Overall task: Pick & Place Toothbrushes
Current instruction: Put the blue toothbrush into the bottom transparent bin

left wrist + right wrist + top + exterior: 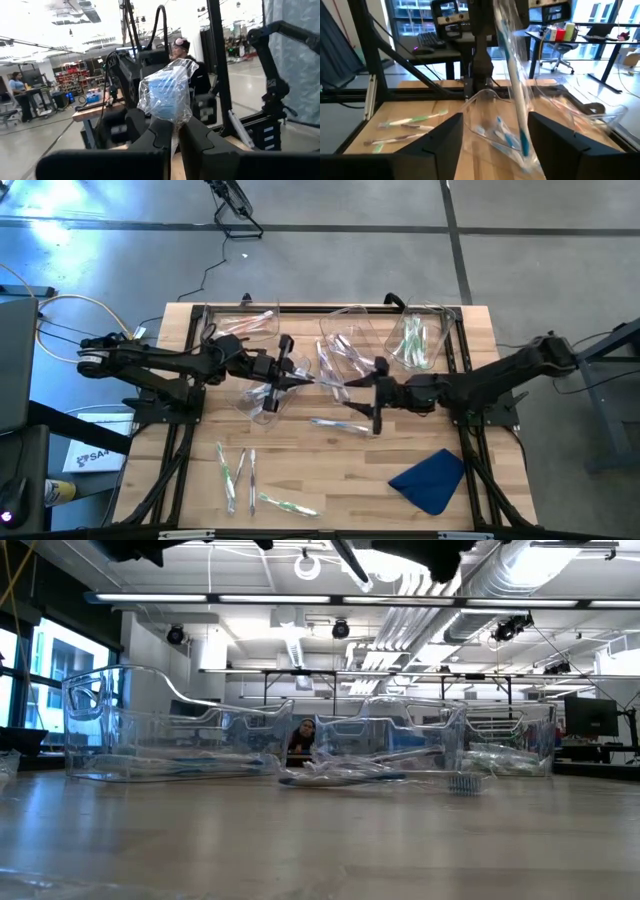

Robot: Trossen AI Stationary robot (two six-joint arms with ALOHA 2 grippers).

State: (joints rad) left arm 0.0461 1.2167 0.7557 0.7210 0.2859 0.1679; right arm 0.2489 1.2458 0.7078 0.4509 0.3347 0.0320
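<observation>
Left gripper (pixel 172 137) is clamped on a clear-wrapped blue-handled toothbrush (pixel 167 92); right gripper (pixel 495 132) is spread wide, holding nothing. Back the right straight off, then lower the left over the clear plastic bin (pixel 262 402) before releasing.

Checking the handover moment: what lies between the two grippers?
In the high view, a wrapped toothbrush spans the gap: the left gripper is shut on one end, and the other end sits between the open fingers of the right gripper.
</observation>
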